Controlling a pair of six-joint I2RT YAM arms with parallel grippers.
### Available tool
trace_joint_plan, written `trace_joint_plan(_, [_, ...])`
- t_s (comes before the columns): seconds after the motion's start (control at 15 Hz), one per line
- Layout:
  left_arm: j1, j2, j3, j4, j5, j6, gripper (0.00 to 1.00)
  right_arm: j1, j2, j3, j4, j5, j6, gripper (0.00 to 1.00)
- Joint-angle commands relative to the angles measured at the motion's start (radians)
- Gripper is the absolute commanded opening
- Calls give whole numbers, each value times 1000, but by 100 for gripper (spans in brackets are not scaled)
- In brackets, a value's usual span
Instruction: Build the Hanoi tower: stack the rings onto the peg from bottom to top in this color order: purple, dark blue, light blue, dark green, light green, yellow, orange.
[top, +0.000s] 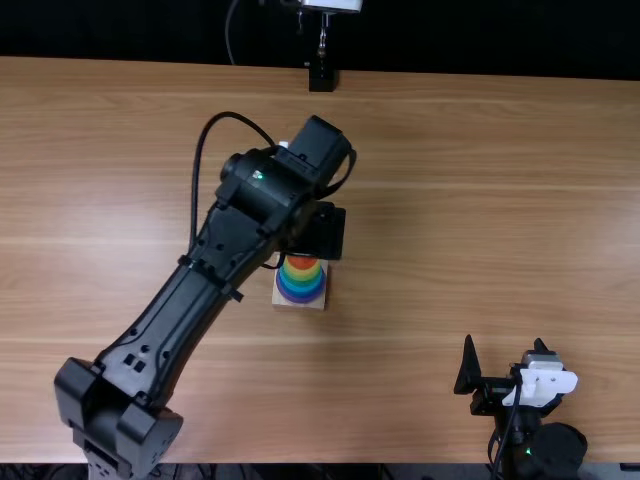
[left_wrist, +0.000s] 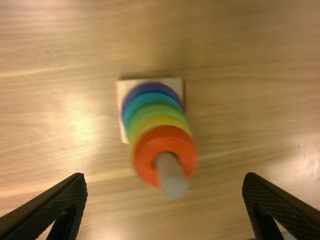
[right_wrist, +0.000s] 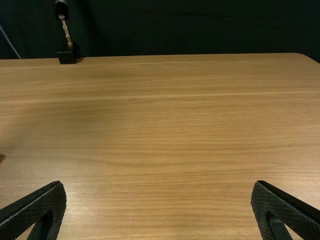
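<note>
The tower (top: 302, 285) stands upright on the counter (top: 480, 200), a little to the left of the middle. The left end effector (top: 322, 235) is near it, and in the top view it covers the peg and part of the rings. From this steep angle the height is hard to judge, but the end effector seems to be just above the tower. In the left wrist view, its 2 fingers are spread wide, with the tower ahead of them and touching neither of the 2.

The tower has a square pale base (left_wrist: 120, 132) and a round peg (left_wrist: 172, 182), whose top comes out through the orange ring. The peg carries 7 rings, from bottom to top: purple (left_wrist: 157, 85), dark blue (left_wrist: 150, 90), light blue (left_wrist: 134, 107), dark green (left_wrist: 150, 104), light green (left_wrist: 152, 111), yellow (left_wrist: 160, 120) and orange (left_wrist: 145, 157). This is the same order which the task asks.

The right end effector (top: 504, 342) is at the near right part of the counter, well apart from the tower. Its 2 fingers are also wide apart, with bare air between them. A small black stand (top: 322, 78) is at the far edge of the counter.
</note>
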Motion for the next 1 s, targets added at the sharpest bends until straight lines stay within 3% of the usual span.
trace_joint_plan(0.0, [45, -87, 1, 10, -85, 2, 100, -8, -13, -77, -72, 2, -1, 100])
trace_joint_plan(0.07, [66, -130, -3, 32, -123, 9, 100, -8, -13, -77, -72, 2, -1, 100])
trace_joint_plan(0.2, [155, -239, -95, 149, -125, 68, 100, -8, -13, -77, -72, 2, -1, 100])
trace_joint_plan(0.4, [286, -473, -454, 530, -120, 160, 100, -8, -13, -77, -74, 2, -1, 100])
trace_joint_plan(0.53, [364, -594, -715, 768, -118, 164, 100, -8, -13, -77, -74, 2, -1, 100])
trace_joint_plan(0.67, [393, -733, -891, 908, -118, 166, 100, -8, -13, -77, -72, 2, -1, 100])
trace_joint_plan(0.93, [448, -1025, -1227, 1026, -107, 173, 100, -8, -13, -77, -74, 2, -1, 100])
